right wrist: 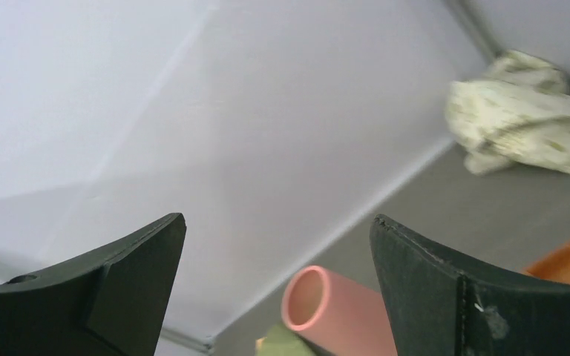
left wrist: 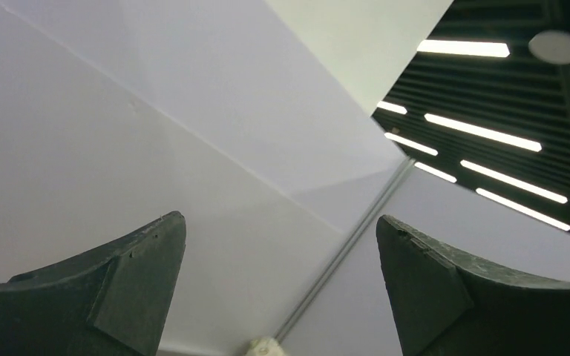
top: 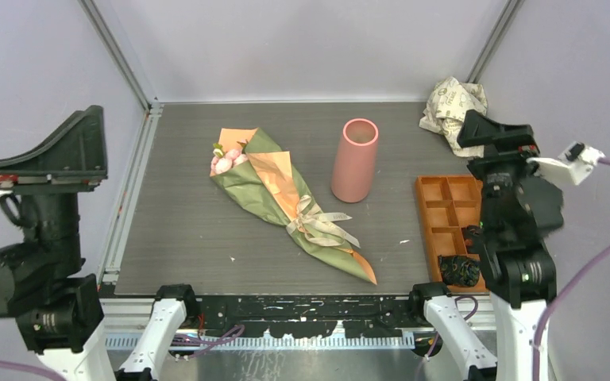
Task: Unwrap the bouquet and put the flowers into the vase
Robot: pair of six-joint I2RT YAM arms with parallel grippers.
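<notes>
Clerk: Item one, closest to the lens: left gripper (left wrist: 280, 221), jaws spread wide, nothing between them, aimed up at bare wall. Item two: right gripper (right wrist: 276, 220), likewise wide and empty.

Checker: Positions?

Clerk: Left one is raised off the left edge of the table (top: 183, 238). Right one is raised over the orange tray (top: 445, 208) on the right side.

Checker: Task goods?

Clerk: Item three: bouquet (top: 274, 186), lying flat mid-table, wrapped, ribbon (top: 315, 224) tied. Long axis diagonal, with the flowers (top: 224, 161) at the far-left end and the pointed tip at the near-right end. Item four: vase (top: 355, 161), upright, mouth open, just right of the bouquet's middle, not touching it.

Checker: Which arm for which end?

Clerk: Judged, not seen: the bouquet lies between the two arms, inward of and below each gripper. Ribbon and tip sit nearer the right arm, blooms nearer the left. The ribbon likely comes first, with the left steadying the bloom end.

Checker: Sundries?

Clerk: Crumpled paper (top: 453, 105), far-right corner, well apart from the bouquet.
</notes>
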